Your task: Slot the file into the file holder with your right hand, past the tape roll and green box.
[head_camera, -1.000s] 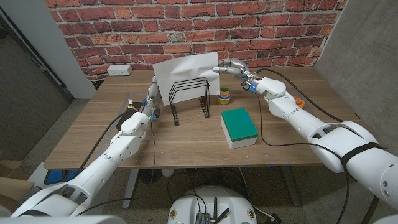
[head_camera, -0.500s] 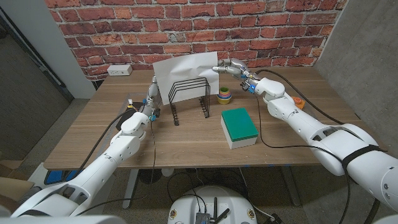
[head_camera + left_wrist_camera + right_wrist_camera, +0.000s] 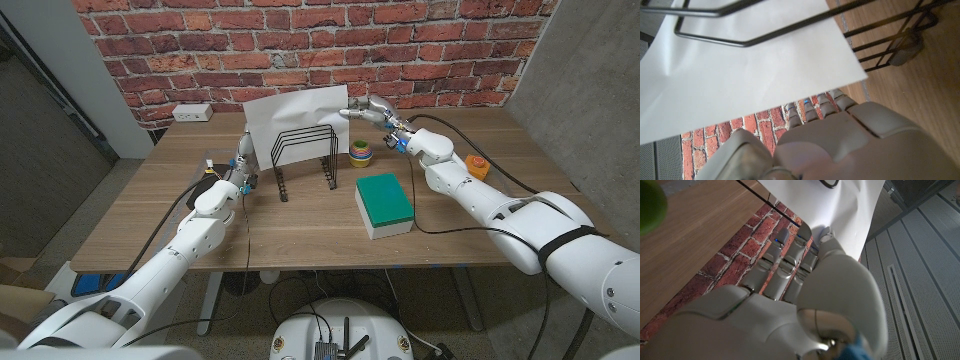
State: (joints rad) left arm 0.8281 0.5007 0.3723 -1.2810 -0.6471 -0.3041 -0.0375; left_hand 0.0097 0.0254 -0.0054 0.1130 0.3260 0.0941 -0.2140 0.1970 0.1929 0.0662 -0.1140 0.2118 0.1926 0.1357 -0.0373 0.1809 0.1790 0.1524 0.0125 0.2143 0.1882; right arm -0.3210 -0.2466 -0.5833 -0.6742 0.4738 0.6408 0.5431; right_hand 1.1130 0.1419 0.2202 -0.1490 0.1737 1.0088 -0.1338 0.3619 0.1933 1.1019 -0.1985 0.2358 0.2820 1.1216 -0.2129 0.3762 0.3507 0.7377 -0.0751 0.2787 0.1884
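- Barely anything has shifted since a second ago: the right forearm has swung slightly inward, while the right hand (image 3: 369,109) keeps pinching the upper right corner of the file (image 3: 296,120).
- That file is a thin, creased white sheet, standing nearly upright at the back of the file holder (image 3: 304,158), its lower part within the black wire loops; whether its bottom edge is fully seated cannot be told.
- Black wire makes up the holder, bent into rounded arches with a comb-like base on the wood-grain table (image 3: 300,235).
- At 3 o'clock from the holder sits the tape roll (image 3: 361,152), a small stack of coloured rings; at 5 o'clock lies the green box (image 3: 385,204), flat, with a white side, open table around it.
- At 9 o'clock of the holder, the left hand (image 3: 242,165) stands beside the wire frame; it is open and holds nothing.
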